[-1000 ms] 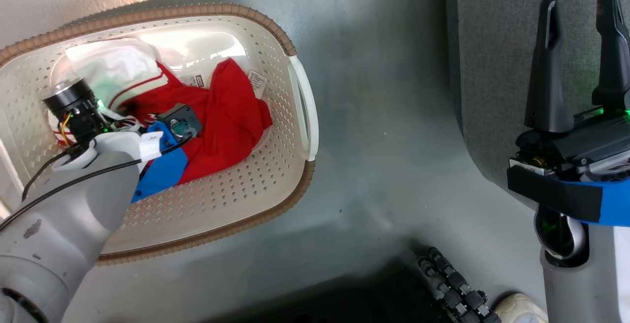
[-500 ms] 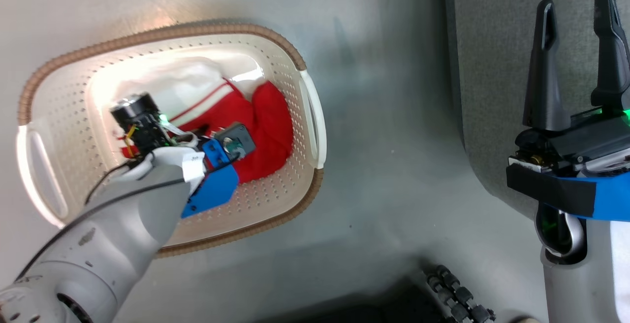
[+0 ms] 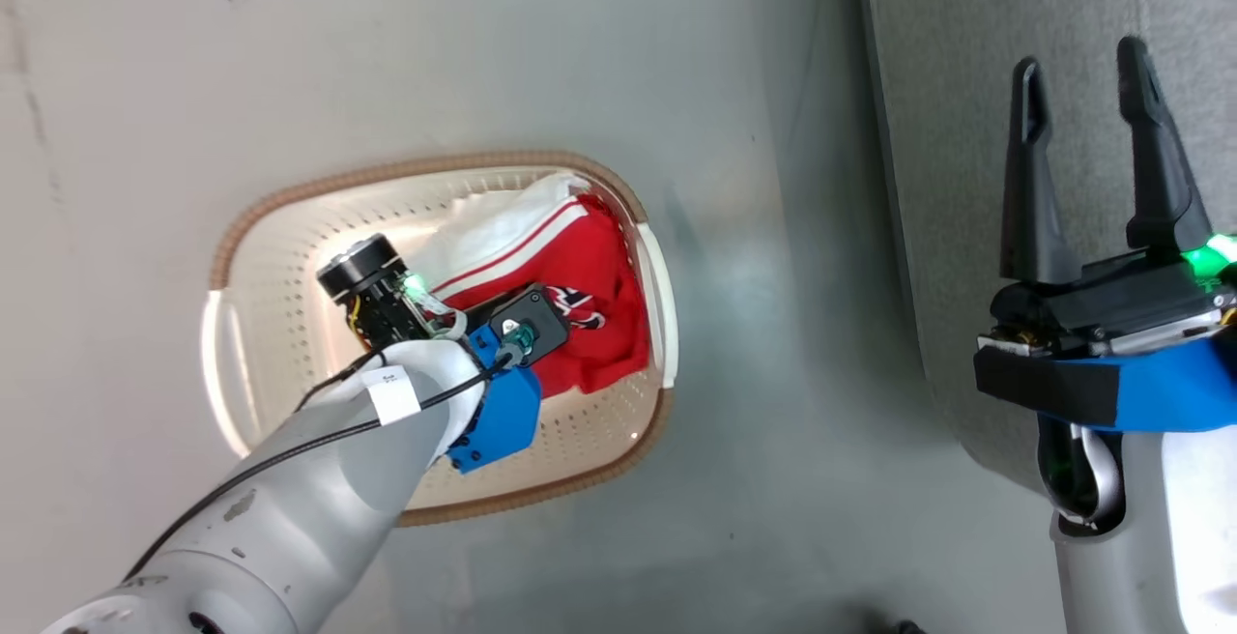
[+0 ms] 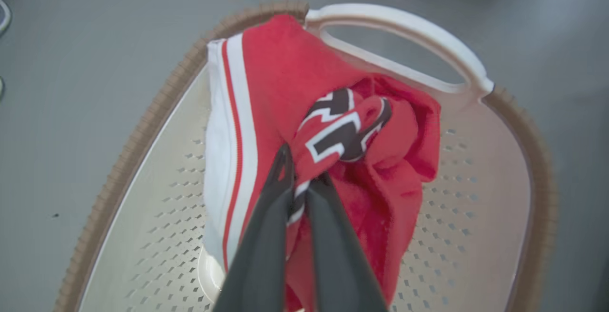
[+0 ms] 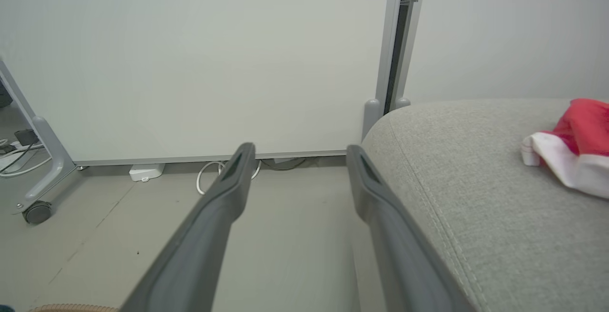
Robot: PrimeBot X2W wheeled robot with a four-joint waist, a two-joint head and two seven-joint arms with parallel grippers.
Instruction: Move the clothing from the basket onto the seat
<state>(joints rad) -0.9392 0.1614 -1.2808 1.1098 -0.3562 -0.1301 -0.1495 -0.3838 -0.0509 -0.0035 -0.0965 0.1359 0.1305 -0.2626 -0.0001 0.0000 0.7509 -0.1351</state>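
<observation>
**Left gripper clamped on clothing inside the basket**

The left gripper reaches into the basket, its fingers pinched together on a fold of the red-and-white clothing. The clothing is bunched against the basket's end wall, under one handle. Well to the basket's right, the right gripper hangs empty with fingers spread, by the edge of the seat. A second red garment lies on the seat, well apart from the basket.
</observation>
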